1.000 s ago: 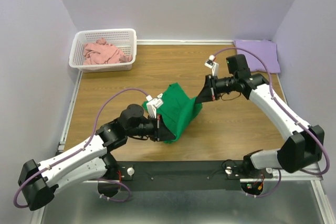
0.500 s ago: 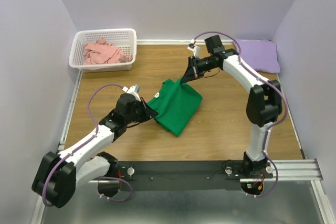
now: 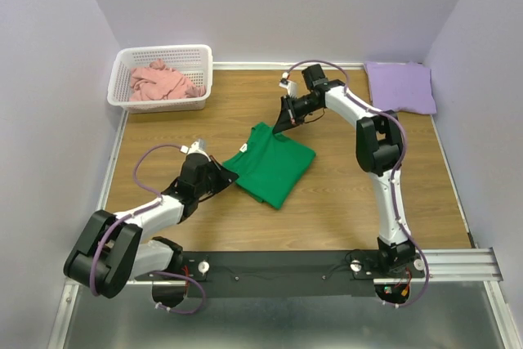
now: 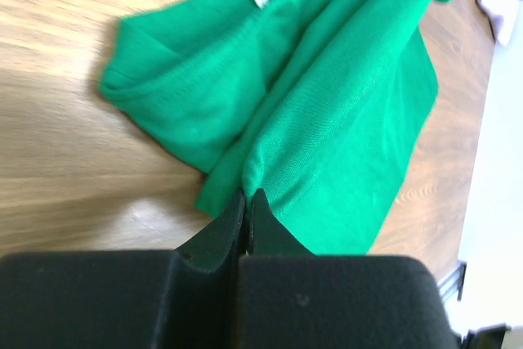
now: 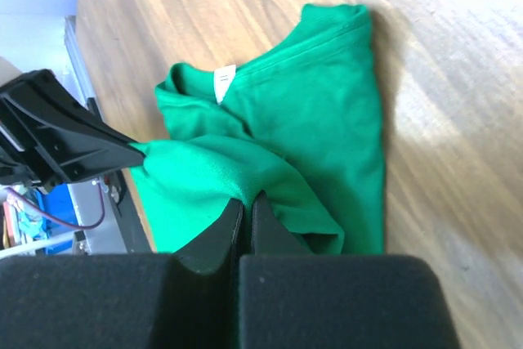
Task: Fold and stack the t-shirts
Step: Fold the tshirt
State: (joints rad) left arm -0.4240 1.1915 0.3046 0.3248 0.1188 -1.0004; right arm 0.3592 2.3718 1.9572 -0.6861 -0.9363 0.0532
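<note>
Closest to the arm bases, the left fingers (image 4: 246,202) are pressed together on a thin fold at the near-left edge of the green t-shirt (image 3: 274,167). The shirt lies partly folded in the middle of the wooden bench (image 3: 351,194). From that pinch a ridge of cloth runs across the garment to the right fingers (image 5: 245,202), which are likewise closed tight on a small tuck at its far edge. The rest of the shirt lies flat on the wood in overlapping layers. Its white neck label (image 5: 222,81) faces up near the collar.

The fabric looks light, limp and thin. It appears to have no stiffness of its own, so any unsupported part is likely to sag and crease. It seems more clingy than slippery on the wood, yet so small a nip of cloth could work loose if pulled hard. The safest holds are probably at corners, the hem or the shoulder seams. The fingers should catch every layer there and be set well apart, so the span between the two grips stays taut.

Further back on the left, a salmon-pink t-shirt (image 3: 159,81) sits crumpled inside the white lattice basket (image 3: 163,52). In the far right corner, a lavender t-shirt (image 3: 400,87) lies folded flat, well apart from the green one.
</note>
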